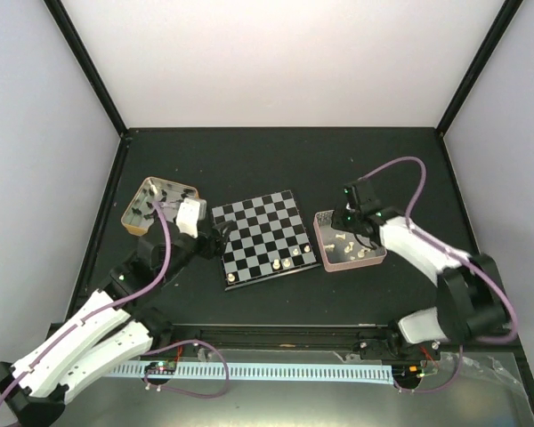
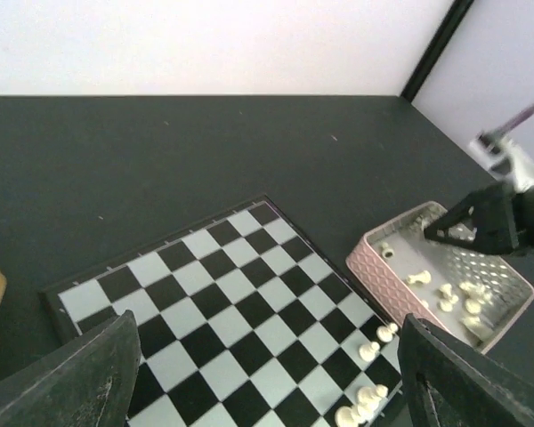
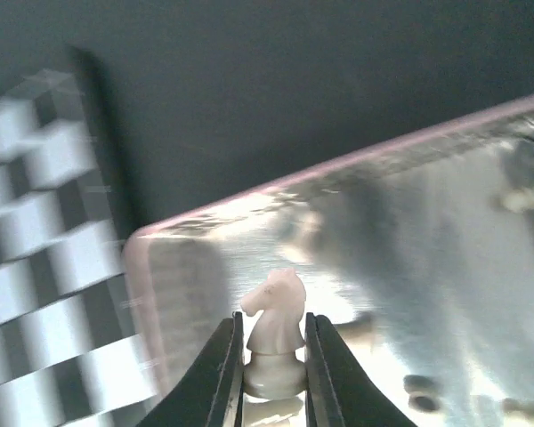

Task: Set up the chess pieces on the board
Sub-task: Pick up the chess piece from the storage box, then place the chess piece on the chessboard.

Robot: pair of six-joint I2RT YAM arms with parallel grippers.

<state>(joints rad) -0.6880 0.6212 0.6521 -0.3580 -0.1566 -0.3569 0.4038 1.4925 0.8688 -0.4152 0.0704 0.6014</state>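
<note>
Logging top external first: the board (image 1: 265, 238) lies between the two arms, a few white pieces (image 1: 285, 263) standing in its near row toward the right corner. The pink tray (image 1: 351, 264) sits just beside the board's right edge, with the right gripper (image 1: 351, 222) over its far-left part. The left gripper (image 1: 214, 236) waits at the board's left edge, near the tin (image 1: 129, 213). Finger spacing is not readable from this height

Left wrist: left gripper (image 2: 269, 322) spread wide, nothing between the fingers, board beneath. The placed pieces cluster at the corner nearest the tray; loose white pieces (image 2: 445, 294) lie on the tray floor

Right wrist: right gripper (image 3: 273, 325) closed on a white knight (image 3: 273, 311), pinching it by the base, body and head clear of the fingertips. The piece is upright, head facing left, over the tray floor near the corner that faces the board. Cannot tell whether the base touches the floor

Judgement: the step in hand is carrying the knight to the near row
- Raise it well above the tray wall before crossing
- Hold the pinch steady, since the piece is small and smooth
- Descend straight onto an empty square, fingers clear of the standing neighbours
- Release only once the base sits flat, then withdraw straight up
</note>
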